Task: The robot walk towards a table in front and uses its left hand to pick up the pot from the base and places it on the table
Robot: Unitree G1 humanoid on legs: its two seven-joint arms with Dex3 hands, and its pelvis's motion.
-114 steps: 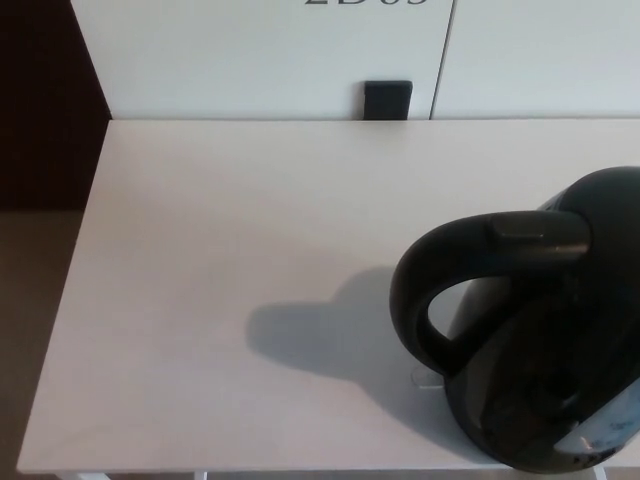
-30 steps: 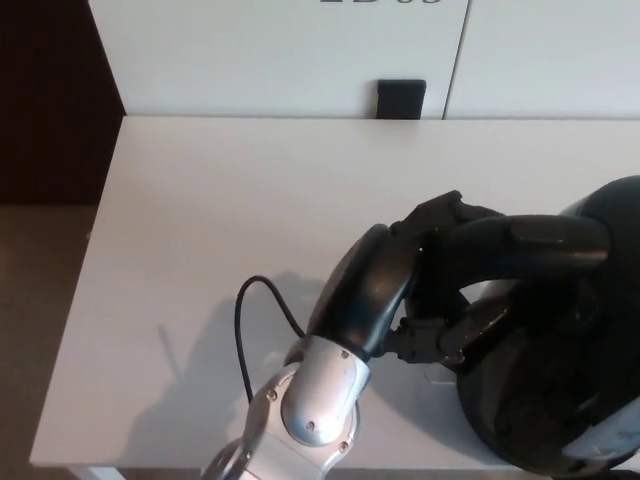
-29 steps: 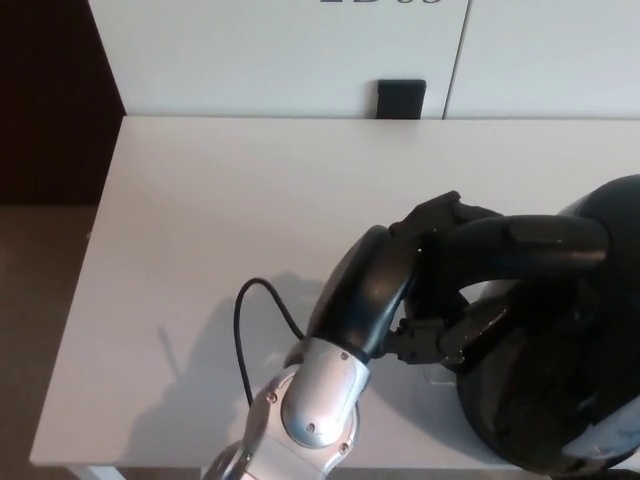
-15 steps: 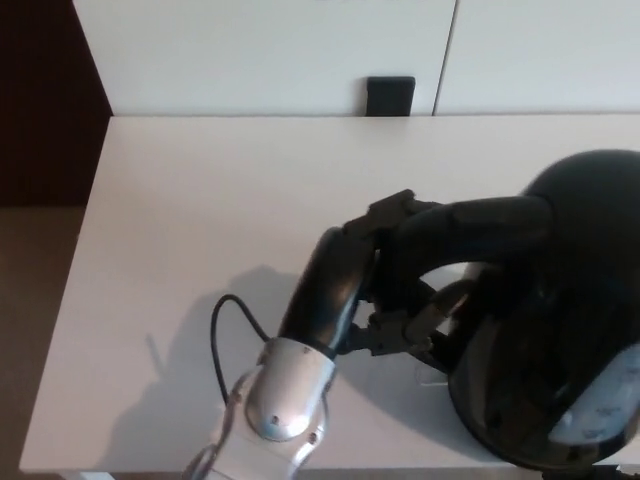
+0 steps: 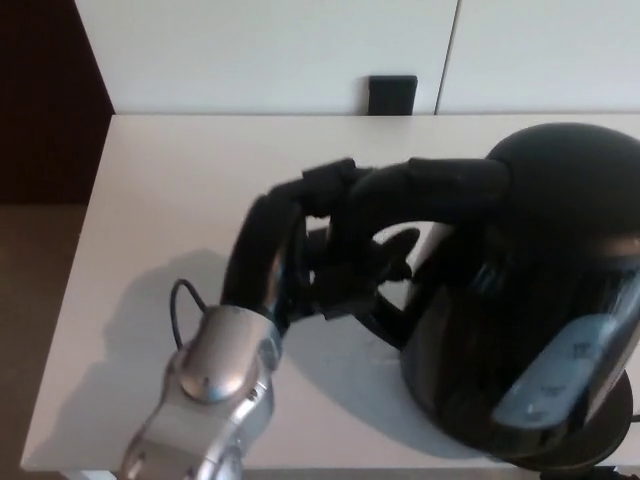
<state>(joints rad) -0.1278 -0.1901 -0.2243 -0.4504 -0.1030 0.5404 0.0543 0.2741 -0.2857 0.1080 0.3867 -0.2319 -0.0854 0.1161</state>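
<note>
Fingers [image 5: 335, 182] of the left hand [image 5: 320, 250] curl tightly around the front end of the handle [image 5: 440, 185] of the black electric kettle [image 5: 530, 290]. They wrap over its top, while the thumb side sits in the loop beneath, so the hand is closed on the handle with a small gap showing at the palm. The hand's curved black back faces the camera, and behind it a silver wrist [image 5: 210, 370] runs down to the lower left edge. A thin black cable [image 5: 180, 300] loops beside the wrist. The kettle fills the right side of the head view, over the near right part of the white table [image 5: 180, 180]. A bluish level window [image 5: 555, 370] shows on its near side. A dark rim [image 5: 600, 462] shows below its lower right edge, but it is unclear whether the kettle rests on it or hangs above it. A small black block [image 5: 392, 95] stands against the white panels [image 5: 250, 50] at the far edge of the table.
</note>
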